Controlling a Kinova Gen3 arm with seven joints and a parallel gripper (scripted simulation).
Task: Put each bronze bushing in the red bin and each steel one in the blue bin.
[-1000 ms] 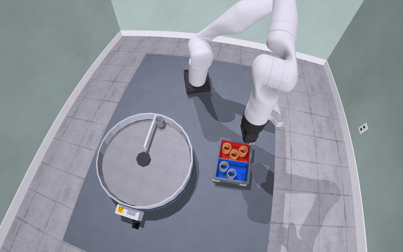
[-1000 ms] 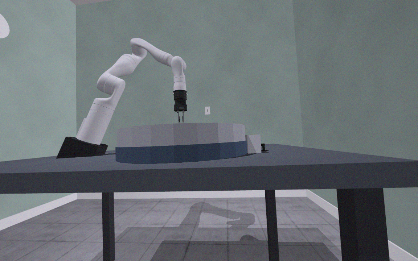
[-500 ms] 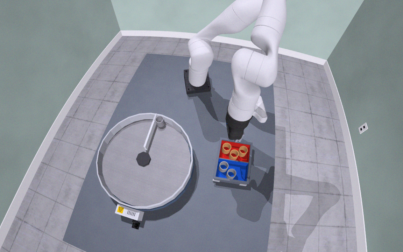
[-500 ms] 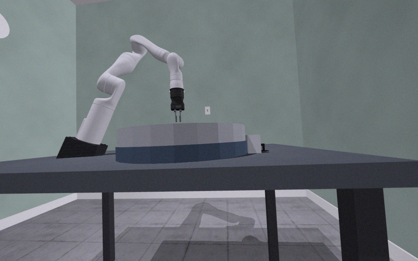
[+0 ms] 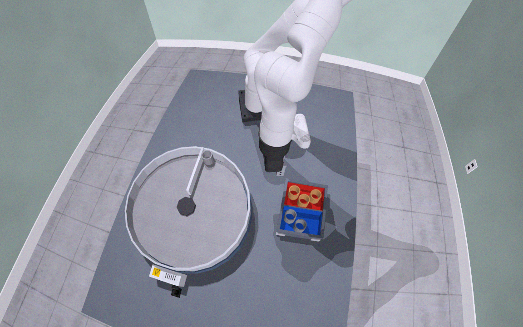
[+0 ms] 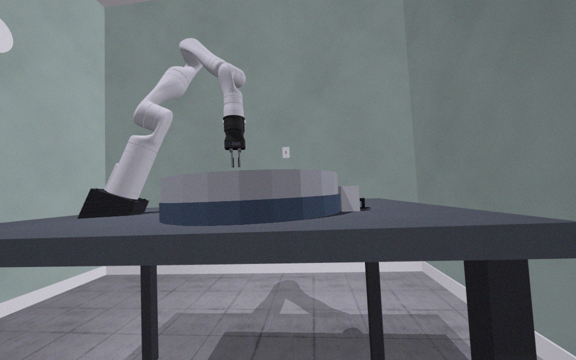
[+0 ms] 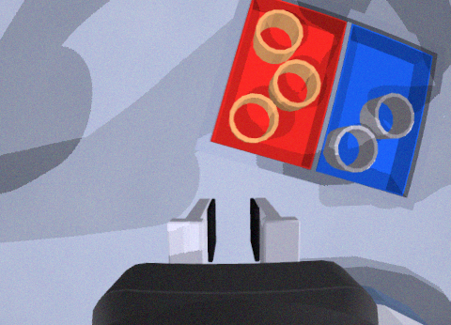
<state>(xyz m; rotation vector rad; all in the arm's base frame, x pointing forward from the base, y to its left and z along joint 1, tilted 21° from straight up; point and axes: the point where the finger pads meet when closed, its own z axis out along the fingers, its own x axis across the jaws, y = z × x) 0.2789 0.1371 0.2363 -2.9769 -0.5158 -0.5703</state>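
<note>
One steel bushing [image 5: 209,158] stands on the turntable [image 5: 188,207] at its far rim, at the end of a white radial bar [image 5: 195,175]. The red bin [image 5: 304,195] holds three bronze bushings; the blue bin [image 5: 300,221] next to it holds two steel ones. Both bins show in the wrist view, red [image 7: 278,80] and blue [image 7: 376,118]. My gripper [image 5: 279,172] hangs above the table between the turntable and the red bin, behind the bins. Its fingers stand a little apart with nothing between them. From the side view the gripper [image 6: 235,163] is above the turntable's rim height.
The turntable has a raised rim and a dark hub [image 5: 185,206] at its centre. A labelled control box [image 5: 167,277] sits at its near edge. The arm's base [image 5: 249,109] is at the back of the table. In the side view the turntable [image 6: 249,197] hides the bins.
</note>
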